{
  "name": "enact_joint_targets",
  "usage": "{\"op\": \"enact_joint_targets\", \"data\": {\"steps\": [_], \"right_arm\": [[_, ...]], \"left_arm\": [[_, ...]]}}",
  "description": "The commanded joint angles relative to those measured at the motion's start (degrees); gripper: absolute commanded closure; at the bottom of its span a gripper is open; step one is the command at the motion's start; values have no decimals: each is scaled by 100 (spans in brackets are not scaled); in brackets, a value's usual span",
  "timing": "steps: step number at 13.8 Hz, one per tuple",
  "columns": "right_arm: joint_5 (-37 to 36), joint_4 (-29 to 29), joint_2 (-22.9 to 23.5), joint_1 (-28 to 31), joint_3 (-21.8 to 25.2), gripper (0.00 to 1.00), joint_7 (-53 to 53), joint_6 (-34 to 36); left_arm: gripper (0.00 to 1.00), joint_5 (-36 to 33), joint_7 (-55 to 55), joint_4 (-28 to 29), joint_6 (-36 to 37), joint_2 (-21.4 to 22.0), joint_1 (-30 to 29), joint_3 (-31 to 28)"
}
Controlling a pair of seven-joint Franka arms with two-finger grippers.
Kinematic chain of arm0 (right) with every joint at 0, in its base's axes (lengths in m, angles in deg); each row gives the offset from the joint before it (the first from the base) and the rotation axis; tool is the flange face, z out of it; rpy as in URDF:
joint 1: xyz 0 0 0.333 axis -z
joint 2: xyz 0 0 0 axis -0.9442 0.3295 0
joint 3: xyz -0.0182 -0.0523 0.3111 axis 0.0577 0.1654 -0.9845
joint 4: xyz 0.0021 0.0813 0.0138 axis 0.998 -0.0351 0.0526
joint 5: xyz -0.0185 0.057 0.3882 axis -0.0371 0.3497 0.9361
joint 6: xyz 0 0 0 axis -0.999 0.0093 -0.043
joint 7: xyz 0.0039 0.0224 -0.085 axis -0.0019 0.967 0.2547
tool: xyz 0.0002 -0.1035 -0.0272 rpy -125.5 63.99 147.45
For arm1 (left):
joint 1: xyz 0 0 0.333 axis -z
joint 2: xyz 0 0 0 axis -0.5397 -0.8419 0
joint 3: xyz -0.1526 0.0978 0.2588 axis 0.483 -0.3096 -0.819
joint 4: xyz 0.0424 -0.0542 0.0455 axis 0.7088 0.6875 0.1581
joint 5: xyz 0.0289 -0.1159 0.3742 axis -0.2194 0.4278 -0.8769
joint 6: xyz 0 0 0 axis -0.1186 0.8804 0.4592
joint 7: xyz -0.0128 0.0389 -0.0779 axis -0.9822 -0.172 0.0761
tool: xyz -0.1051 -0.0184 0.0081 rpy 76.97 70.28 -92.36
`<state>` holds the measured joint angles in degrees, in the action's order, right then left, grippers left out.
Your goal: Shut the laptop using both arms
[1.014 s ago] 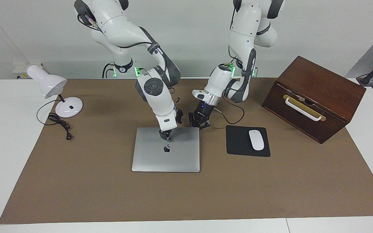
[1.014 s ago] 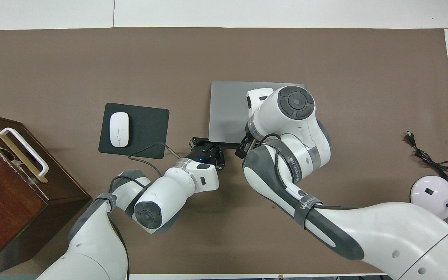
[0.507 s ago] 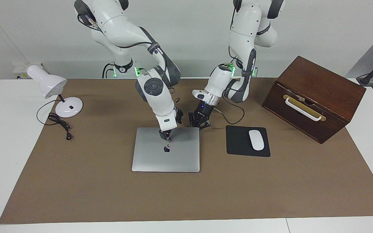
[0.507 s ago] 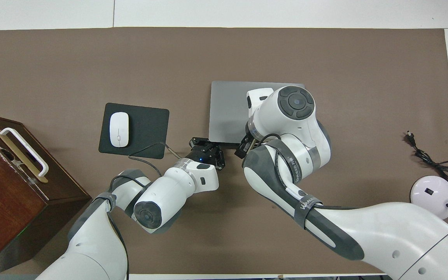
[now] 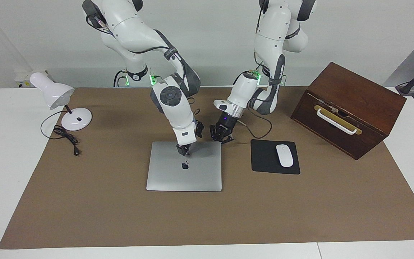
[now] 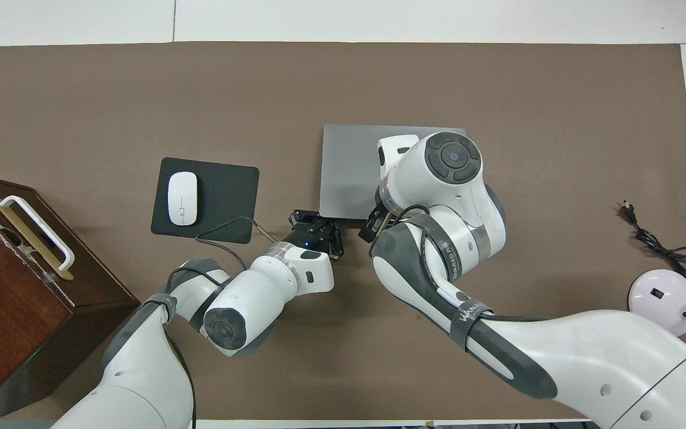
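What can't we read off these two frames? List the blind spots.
- Right gripper: its own wrist covers it in the overhead view; in the facing view, contact with the laptop lid is unclear.
- Left gripper: shut, but whether it touches the laptop's edge nearest the robots is unclear in either view.
- Lamp: cut off by the overhead view's edge.
- Wooden box: partly cut off there too.

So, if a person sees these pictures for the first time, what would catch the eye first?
Probably the closed silver laptop lying flat in the middle of the brown mat, with the right gripper pointing down onto its lid near the logo. The left gripper, shut, sits just beside the laptop's corner nearest the robots. After that, the dark wooden box at the left arm's end of the table and the white lamp at the right arm's end.
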<state>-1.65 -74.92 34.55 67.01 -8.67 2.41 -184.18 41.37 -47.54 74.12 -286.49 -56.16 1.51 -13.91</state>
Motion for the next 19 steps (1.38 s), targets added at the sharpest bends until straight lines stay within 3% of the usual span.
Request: {"op": "enact_joint_targets", "data": {"steps": [1,17,19], "right_arm": [[42,-160,-82,-38,-13,0,-149,-104],[33,-160,-99,-38,-13,0,-149,-95],[33,-151,-99,-38,-22,0,-149,-95]], "left_arm": [[100,-115,70,87,68,-355,-218,-85],[100,-115,-159,271,68,-329,-200,-94],[100,-472,-71,236,68,-329,-270,-103]]}}
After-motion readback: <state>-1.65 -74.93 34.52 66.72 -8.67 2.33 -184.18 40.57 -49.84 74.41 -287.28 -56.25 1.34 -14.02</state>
